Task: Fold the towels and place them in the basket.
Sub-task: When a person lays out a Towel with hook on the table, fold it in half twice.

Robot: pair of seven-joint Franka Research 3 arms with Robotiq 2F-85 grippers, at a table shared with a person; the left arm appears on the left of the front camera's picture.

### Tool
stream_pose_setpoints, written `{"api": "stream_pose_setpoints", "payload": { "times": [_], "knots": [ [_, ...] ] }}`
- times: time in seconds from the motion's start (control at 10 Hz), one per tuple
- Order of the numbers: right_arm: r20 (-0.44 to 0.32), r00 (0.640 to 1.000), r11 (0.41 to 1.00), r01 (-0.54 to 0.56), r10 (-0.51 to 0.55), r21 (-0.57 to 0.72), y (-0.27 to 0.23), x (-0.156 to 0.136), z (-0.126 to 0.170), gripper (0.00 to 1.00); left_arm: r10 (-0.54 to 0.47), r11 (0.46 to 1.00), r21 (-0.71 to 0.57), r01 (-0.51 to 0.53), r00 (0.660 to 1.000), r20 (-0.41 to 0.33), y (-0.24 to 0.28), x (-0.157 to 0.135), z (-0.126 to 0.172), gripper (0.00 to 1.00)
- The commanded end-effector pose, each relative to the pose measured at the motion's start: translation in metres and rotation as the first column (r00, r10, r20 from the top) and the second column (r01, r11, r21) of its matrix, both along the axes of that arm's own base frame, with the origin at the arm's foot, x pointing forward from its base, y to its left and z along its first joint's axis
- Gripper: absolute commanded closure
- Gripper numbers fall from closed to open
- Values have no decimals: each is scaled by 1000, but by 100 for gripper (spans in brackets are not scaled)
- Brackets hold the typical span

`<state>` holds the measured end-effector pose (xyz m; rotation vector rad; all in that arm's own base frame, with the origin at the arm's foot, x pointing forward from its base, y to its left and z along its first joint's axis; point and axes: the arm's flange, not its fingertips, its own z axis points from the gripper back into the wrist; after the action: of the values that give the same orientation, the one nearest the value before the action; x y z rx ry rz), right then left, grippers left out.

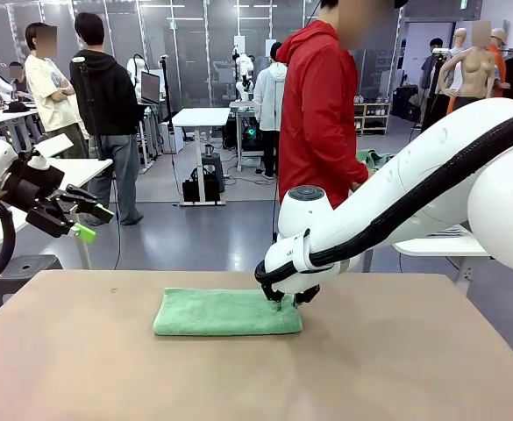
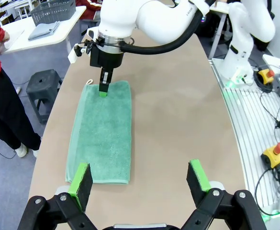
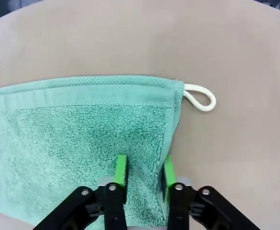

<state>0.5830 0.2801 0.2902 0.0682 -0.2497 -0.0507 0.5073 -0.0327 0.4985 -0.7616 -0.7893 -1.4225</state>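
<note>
Pinching the 3 o'clock end of the folded mint green terry-cloth towel (image 1: pixel 221 314) lying mid tan table (image 1: pixel 396 368), the right gripper (image 1: pixel 288 301) may catch only the top layer and spoil the fold; the left gripper (image 1: pixel 94 223) hangs spread wide at 9 o'clock

Tan table (image 1: pixel 414 368) with one folded mint-green towel (image 1: pixel 225 313) flat near its middle.

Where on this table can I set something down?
The table is bare nearest the robot, in front of the green towel, and off its left end. Crowded at its right end, where the right gripper meets it.
</note>
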Motion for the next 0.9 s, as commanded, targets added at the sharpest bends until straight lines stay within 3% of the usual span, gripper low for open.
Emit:
{"api": "stream_pose_setpoints", "payload": {
  "times": [0.0,0.1,0.2,0.6,0.8],
  "knots": [
    [-28,1000,1000,-10,9,-28,0,0,-6,88,-1,1000,-1,1,1000,6,0,-2,2,0],
    [-30,1000,999,-9,8,-39,0,0,-6,98,-1,1000,-1,1,1000,6,0,-2,2,0],
    [-32,999,999,-13,11,-50,1,0,-6,100,-1,1000,-1,1,1000,6,0,-2,2,0],
    [-40,995,991,-99,96,-85,-42,-4,17,100,-1,1000,-1,1,1000,6,0,-2,2,0],
    [-1,996,992,-87,88,-86,-71,-11,43,100,-1,1000,-1,1,1000,6,0,-2,2,0]
  ]
}}
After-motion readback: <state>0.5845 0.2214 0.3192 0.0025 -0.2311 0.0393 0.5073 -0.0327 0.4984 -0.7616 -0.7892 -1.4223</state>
